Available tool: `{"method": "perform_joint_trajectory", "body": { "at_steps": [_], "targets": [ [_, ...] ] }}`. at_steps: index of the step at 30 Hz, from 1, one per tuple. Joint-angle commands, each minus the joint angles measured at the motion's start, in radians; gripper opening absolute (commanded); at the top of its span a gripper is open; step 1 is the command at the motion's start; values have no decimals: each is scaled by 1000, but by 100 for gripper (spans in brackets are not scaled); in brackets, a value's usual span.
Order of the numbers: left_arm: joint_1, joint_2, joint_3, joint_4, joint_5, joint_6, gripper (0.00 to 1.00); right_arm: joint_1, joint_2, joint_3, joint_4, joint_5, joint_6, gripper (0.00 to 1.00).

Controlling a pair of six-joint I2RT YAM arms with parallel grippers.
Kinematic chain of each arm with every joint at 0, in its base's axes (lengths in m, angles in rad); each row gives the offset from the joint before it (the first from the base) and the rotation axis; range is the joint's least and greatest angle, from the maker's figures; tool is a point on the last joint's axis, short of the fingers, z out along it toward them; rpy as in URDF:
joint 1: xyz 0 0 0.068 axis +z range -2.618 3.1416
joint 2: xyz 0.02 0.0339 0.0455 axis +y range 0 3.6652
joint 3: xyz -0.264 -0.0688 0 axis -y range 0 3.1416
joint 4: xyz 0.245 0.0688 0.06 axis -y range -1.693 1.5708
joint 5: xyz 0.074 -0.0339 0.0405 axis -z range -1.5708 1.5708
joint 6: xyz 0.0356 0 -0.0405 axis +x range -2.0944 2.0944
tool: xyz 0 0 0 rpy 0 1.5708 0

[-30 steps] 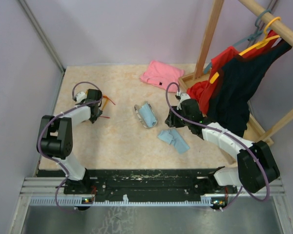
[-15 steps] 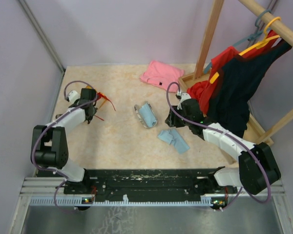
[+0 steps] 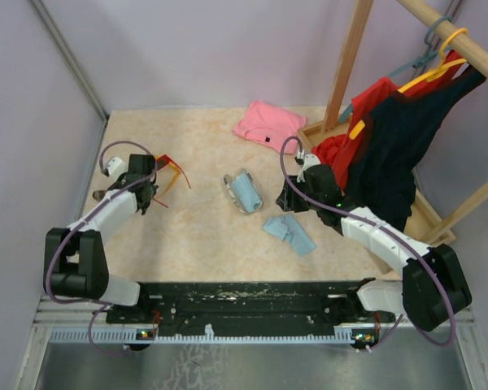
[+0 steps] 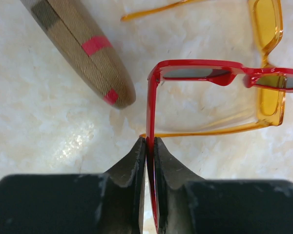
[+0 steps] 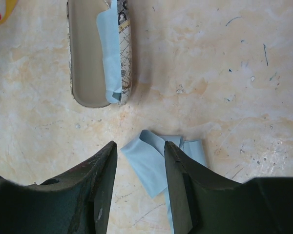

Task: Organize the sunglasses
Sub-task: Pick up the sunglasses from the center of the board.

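Beige marbled tabletop [image 3: 203, 236] has, far left, the left gripper [image 4: 150, 142] pinching one arm of the red sunglasses [image 4: 200, 68] over the orange sunglasses [image 4: 268, 19], while rightward the right gripper [image 5: 140, 146] hangs half-spread, empty, above a blue cloth [image 5: 146, 163].

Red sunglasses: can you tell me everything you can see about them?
The red sunglasses have a shiny, plastic-looking red frame, dark lenses and thin arms. One arm is unfolded, square to the front, and pinched by the left end effector. The front overlaps the orange glasses above the marbled table, near a brown case.
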Motion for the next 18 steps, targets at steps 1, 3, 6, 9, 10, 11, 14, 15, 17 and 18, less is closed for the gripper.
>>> {"method": "perform_joint_trajectory", "body": {
  "at_steps": [1,3,6,9,10,11,14,15,17,18],
  "targets": [
    [6,-8,-56,49,65,17,1,-1,-34,-4,20,5,-12,44],
    [6,5,-79,85,124,29,1,0,-36,-5,21,6,-11,44],
    [4,32,-104,127,197,32,1,-1,-37,-7,22,5,-9,44],
    [4,52,-118,136,223,30,1,-1,-39,-11,25,3,-6,44],
    [4,49,-123,136,222,28,1,-1,-39,-11,24,3,-6,44],
    [3,40,-130,138,219,29,1,0,-38,-13,25,4,-6,44],
    [3,-6,-151,141,193,33,1,-1,-37,-14,28,2,-7,44],
    [3,-24,-154,137,185,35,1,-1,-36,-14,30,1,-8,44],
    [3,-65,-154,120,166,36,1,-1,-37,-14,31,0,-9,44],
    [3,-86,-152,111,159,38,1,-1,-38,-14,32,1,-10,44]
  ]
}}
